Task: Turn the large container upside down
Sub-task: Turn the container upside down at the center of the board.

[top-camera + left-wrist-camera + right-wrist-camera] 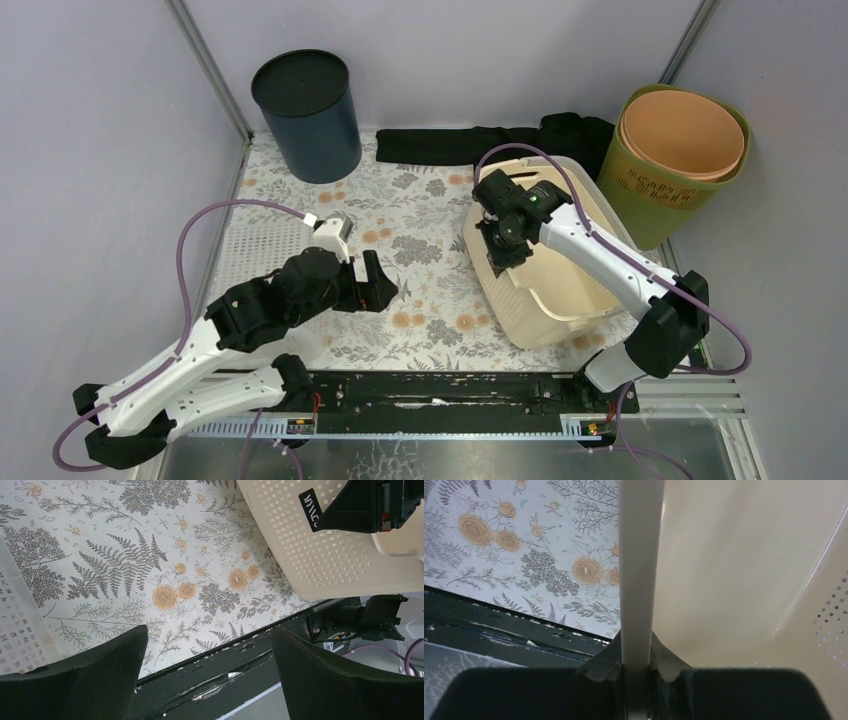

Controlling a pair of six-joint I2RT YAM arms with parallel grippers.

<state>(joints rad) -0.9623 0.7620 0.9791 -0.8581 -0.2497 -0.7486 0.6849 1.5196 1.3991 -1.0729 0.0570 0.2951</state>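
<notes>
The large container is a cream perforated plastic basket [560,290] standing upright, mouth up, on the right of the flowered mat. My right gripper [503,243] is shut on its left rim; in the right wrist view the rim [640,555] runs straight between my two fingers [600,667]. The basket's perforated wall also shows in the left wrist view [320,555]. My left gripper [372,285] is open and empty, hovering over the mat a little left of the basket, its fingers [95,675] wide apart.
A dark blue cylindrical bin [306,115] stands at the back left. A green bin with tan liners [680,160] stands at the back right, close behind the basket. A black cloth [480,142] lies along the back edge. A black rail [450,390] bounds the near side.
</notes>
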